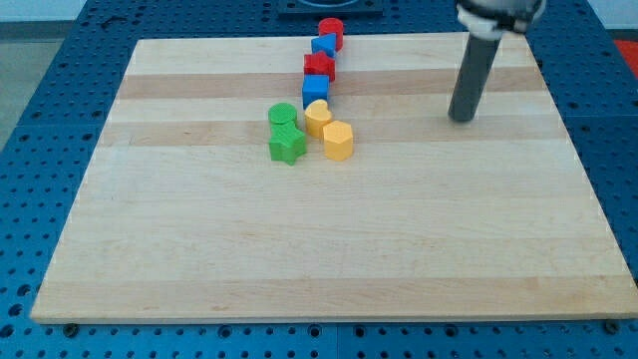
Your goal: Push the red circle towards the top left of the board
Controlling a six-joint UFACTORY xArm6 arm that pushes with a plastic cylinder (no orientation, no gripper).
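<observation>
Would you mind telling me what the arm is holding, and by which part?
Nothing is held: my tip is moving alone just over the board, far right of the red circle.

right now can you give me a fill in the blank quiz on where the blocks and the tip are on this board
1. The red circle sits at the view's ____ edge of the board.
2. My tip lies to the view's ____ of every block.
3. The block directly below the red circle is ____ in colour.
4. The yellow blocks lie to the view's right of two ____ blocks.

Missing words: top; right; blue; green
</observation>
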